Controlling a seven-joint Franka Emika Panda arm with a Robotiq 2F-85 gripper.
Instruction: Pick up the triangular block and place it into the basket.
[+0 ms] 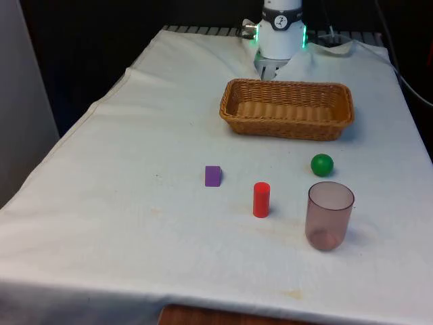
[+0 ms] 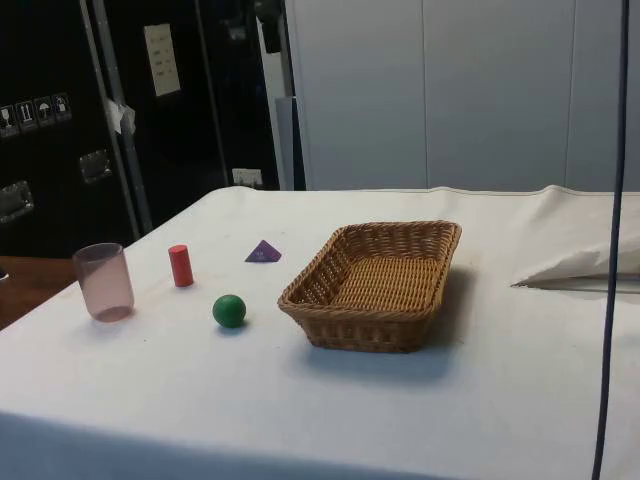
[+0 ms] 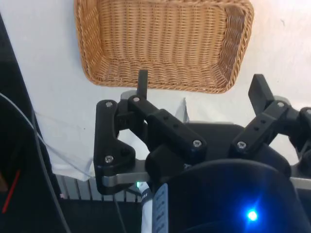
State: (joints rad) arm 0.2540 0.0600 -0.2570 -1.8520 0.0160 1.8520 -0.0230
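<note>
The triangular block (image 1: 213, 175) is small and purple. It lies on the white cloth toward the front view's left of the red cylinder, and in the side view the block (image 2: 263, 252) shows its wedge shape. The wicker basket (image 1: 284, 128) stands farther back with nothing in it; its wall (image 2: 360, 330) is woven tan. My gripper (image 1: 269, 70) hangs high above the table, well away from the block. In the wrist view the gripper (image 3: 201, 88) is open, with nothing between its black fingers (image 3: 142, 83), and the basket (image 3: 97, 68) lies just beyond them.
A red cylinder (image 1: 261, 200) stands upright beside the block. A green ball (image 1: 322, 164) lies near the basket's front. A translucent pink cup (image 1: 329, 215) stands near the table's front edge. Cables run along the table's far end.
</note>
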